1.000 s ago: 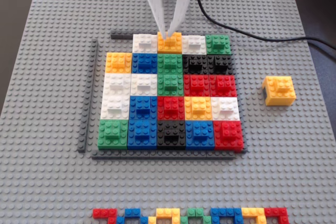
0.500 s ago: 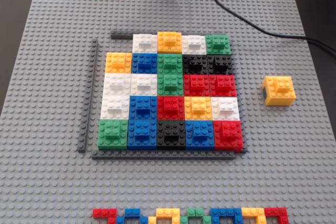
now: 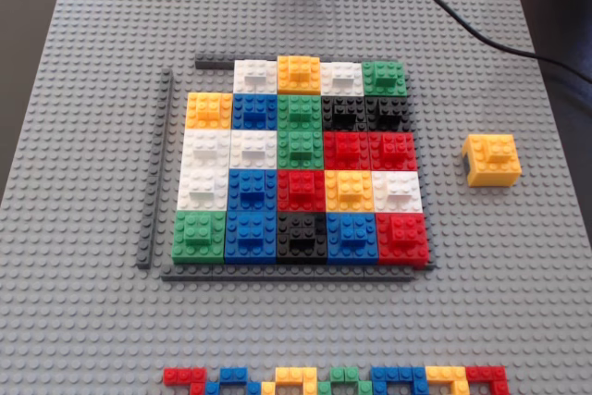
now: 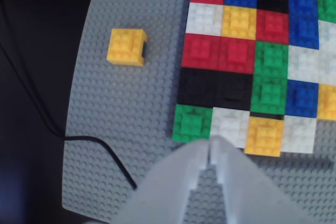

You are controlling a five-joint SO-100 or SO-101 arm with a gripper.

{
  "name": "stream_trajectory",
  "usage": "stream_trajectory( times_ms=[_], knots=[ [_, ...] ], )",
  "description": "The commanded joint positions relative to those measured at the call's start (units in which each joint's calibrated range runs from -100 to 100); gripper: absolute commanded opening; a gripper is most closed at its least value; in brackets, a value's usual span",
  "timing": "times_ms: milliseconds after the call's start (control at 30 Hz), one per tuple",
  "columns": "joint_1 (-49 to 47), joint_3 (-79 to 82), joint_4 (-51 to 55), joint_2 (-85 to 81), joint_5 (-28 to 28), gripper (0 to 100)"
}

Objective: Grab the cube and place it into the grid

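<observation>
going from the left of the fixed view, a thin dark grey strip [image 3: 155, 168] is running down the side of the grid [image 3: 301, 168], a little apart from it. the grid itself is sitting mid-baseplate [image 3: 83, 321], its coloured blocks packed edge to edge, with one cell at the top left corner looking empty, though the angle is making that hard to be sure of. to the right, well apart from the grid, the cube [image 3: 491, 159] is sitting alone on the studs, upright, with nothing touching it. along the bottom edge a row of small coloured bricks [image 3: 338, 379] is lying, and a black cable [image 3: 481, 34] is trailing off the top right.

in the wrist view the cube [image 4: 126, 47] is showing at upper left and the grid [image 4: 252, 61] at right, while the gripper [image 4: 210, 148] is hanging at the bottom edge with its two pale fingers pressed nearly together and nothing between them.

the cube is looking like hard, light plastic: stiff, not fragile, but smooth-sided and likely slippery. i'm guessing the best hold is across two flat opposite sides of the smaller raised brick on top, squarely, since a skewed pinch may twist it. it may be clicked onto the baseplate studs, so a straight upward pull would suit.
</observation>
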Motion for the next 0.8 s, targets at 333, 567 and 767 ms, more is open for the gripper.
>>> stream_trajectory(
  times_ms=[333, 567, 767],
  knots=[
    [-5.02, -28.12, -0.66, 33.56, -5.32, 2],
    [-8.56, -38.0, -0.56, 50.16, -6.45, 3],
    [-10.62, -47.42, 0.76, 62.88, -8.84, 11]
  ],
)
